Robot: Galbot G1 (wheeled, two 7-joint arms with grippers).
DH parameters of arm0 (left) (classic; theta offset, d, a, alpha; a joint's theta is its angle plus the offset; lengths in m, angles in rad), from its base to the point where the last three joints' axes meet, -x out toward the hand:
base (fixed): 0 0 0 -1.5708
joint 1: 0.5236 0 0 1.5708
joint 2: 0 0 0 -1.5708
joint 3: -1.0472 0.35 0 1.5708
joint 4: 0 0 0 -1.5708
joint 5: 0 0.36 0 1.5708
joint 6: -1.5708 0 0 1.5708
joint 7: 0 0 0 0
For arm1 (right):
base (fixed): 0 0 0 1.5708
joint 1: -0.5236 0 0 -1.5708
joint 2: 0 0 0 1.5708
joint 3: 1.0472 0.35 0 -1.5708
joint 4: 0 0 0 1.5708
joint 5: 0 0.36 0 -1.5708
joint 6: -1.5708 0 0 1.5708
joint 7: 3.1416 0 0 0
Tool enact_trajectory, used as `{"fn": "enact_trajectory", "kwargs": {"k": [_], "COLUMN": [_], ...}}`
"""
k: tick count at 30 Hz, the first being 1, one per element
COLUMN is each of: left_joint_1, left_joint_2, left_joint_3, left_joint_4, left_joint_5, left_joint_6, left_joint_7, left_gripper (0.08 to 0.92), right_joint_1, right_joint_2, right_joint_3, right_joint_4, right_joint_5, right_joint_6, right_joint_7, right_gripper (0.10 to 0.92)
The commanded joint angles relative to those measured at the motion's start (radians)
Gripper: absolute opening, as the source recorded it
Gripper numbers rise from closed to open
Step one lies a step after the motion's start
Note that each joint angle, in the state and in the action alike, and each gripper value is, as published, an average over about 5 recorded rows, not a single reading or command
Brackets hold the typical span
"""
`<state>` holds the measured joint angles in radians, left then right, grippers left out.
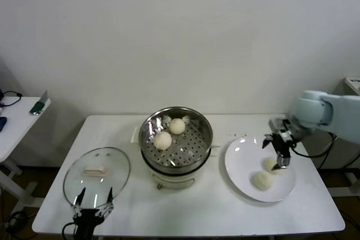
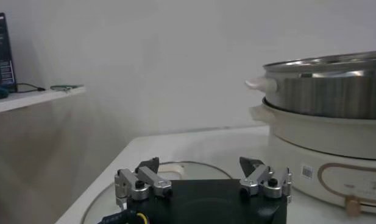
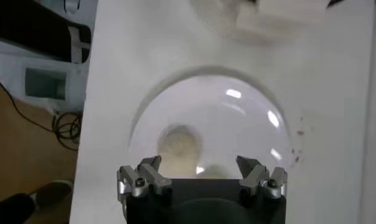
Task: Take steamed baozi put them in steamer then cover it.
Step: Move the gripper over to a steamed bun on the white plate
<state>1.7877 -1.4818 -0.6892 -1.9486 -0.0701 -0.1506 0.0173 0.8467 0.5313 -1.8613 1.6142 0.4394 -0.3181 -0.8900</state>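
two of the four steamed baozi [image 1: 163, 140] already sit on the perforated tray inside the steamer [image 1: 202, 125], which stands open at the middle of the white table [image 1: 185, 209]; one lies toward the front of the tray and the other [image 1: 178, 126] just behind it. the other two wait on the white plate [image 1: 239, 164] on the robot's right, one bun [image 1: 262, 180] near the front of the plate and another [image 1: 270, 164] just behind it, partly hidden by the right gripper [image 1: 281, 163]. that gripper hangs over the plate with its fingers spread wide and nothing between them; in its wrist view a bun [image 3: 178, 145] shows on the plate below the open fingers, so it looks poised to pick up the third bun. the left gripper [image 1: 93, 209] waits low at the front left edge of the table, also wide and empty, just beside the glass lid [image 1: 97, 173], which lies flat on the table left of the steamer. so the job seems about half done: two buns are left to move, and then the lid must go on the pot.
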Motion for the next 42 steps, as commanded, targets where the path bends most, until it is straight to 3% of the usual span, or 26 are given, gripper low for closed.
{"fn": "enact_trajectory", "kwargs": {"k": [1,9,33,42], "left_joint_1": [0.004,0.017,0.015,0.008], "left_joint_2": [-0.002,-0.001,-0.003,-0.003], "left_joint_3": [0.003,-0.001,-0.006,-0.008], "left_joint_4": [0.0,-0.002,-0.003,-0.001], "left_joint_5": [0.006,0.012,0.019,0.018], "left_joint_6": [-0.002,-0.003,0.009,0.009], "left_joint_7": [0.0,0.0,0.001,0.001], "left_gripper": [0.823,0.823,0.823,0.823], "right_joint_1": [-0.286,-0.484,-0.599,-0.54], "right_joint_2": [-0.123,-0.025,0.068,0.072], "right_joint_3": [0.184,0.372,0.458,0.415], "right_joint_4": [-0.016,-0.096,-0.214,-0.214], "right_joint_5": [-0.134,-0.133,-0.149,-0.143], "right_joint_6": [-0.029,-0.063,-0.074,-0.047], "right_joint_7": [0.063,0.091,0.093,0.046], "right_gripper": [0.823,0.823,0.815,0.65]}}
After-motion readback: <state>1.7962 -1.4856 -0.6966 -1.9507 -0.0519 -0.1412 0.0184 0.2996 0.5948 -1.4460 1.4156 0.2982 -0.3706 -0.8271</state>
